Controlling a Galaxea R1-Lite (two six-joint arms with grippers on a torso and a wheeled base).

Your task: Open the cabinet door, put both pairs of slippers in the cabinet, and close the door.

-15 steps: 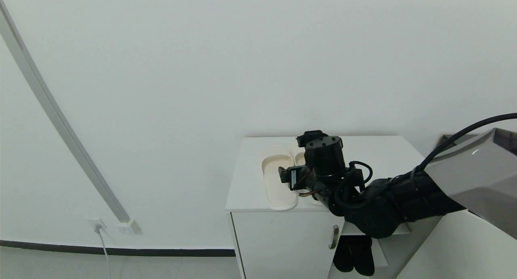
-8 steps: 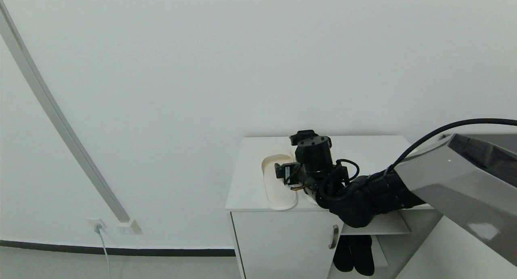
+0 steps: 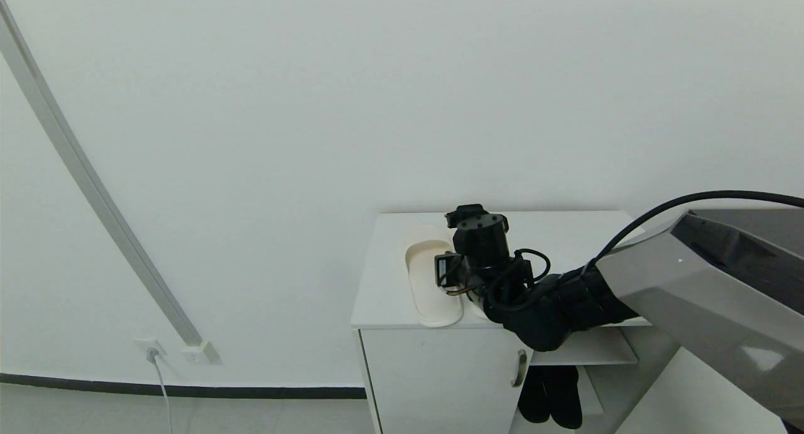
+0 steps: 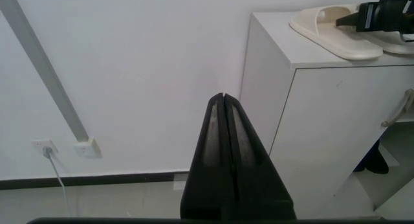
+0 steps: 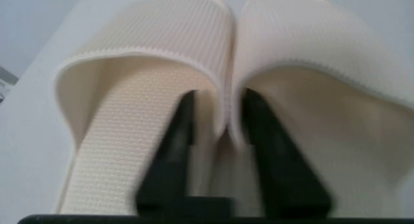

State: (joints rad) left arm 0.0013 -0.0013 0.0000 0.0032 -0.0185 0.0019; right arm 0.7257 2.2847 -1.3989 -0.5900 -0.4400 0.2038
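A pair of cream slippers lies on top of the white cabinet, toes toward the wall. My right gripper is down on them. In the right wrist view its open fingers reach in under both straps, one in each slipper, with the straps' touching inner edges between them. The left gripper is shut and holds nothing, to the left of the cabinet. A black pair of slippers stands inside the cabinet below a shelf. The left door with its handle is closed.
The cabinet stands against a white wall. A grey slanted conduit runs down to a wall socket with a cable, left of the cabinet. The cabinet top to the right of the slippers is bare.
My right arm has moved left and toward the wall, bringing its gripper lower onto the cream slippers. The slippers have not shifted.
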